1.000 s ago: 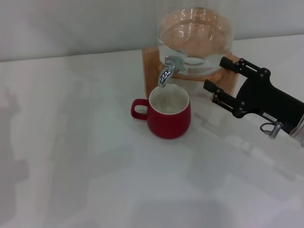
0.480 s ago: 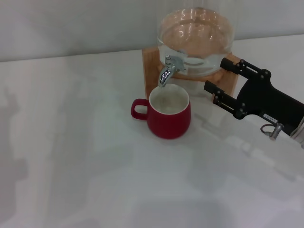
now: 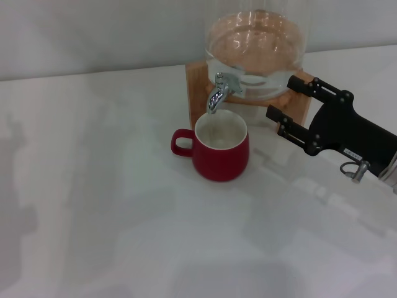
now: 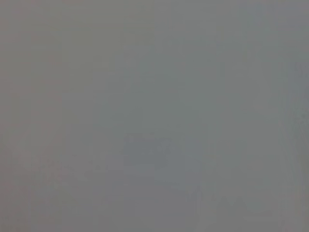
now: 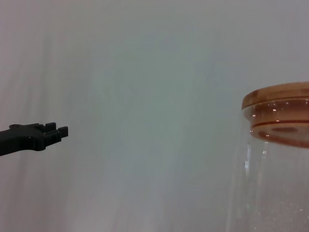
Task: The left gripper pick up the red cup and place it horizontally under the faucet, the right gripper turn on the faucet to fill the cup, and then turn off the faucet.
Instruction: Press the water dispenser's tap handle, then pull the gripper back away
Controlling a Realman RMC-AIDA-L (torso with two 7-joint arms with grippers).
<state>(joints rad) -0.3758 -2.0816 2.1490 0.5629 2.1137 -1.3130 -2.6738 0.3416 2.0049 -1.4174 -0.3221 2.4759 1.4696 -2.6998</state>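
- The cup stands upright on the table, its mouth right below the faucet spout, so the placing step looks done.
- The left gripper shows only at the left edge of the right wrist view; its wrist view shows only blank grey, so I judge that arm has let go and is parked away.
- The right gripper hangs to the right of the faucet, beside the wooden stand, fingers spread apart and holding nothing, not touching the lever.
- No stream shows from the spout, and I cannot tell whether the cup holds water.
- Either the tap is yet to be opened or the filling is over; the pictures do not settle which.
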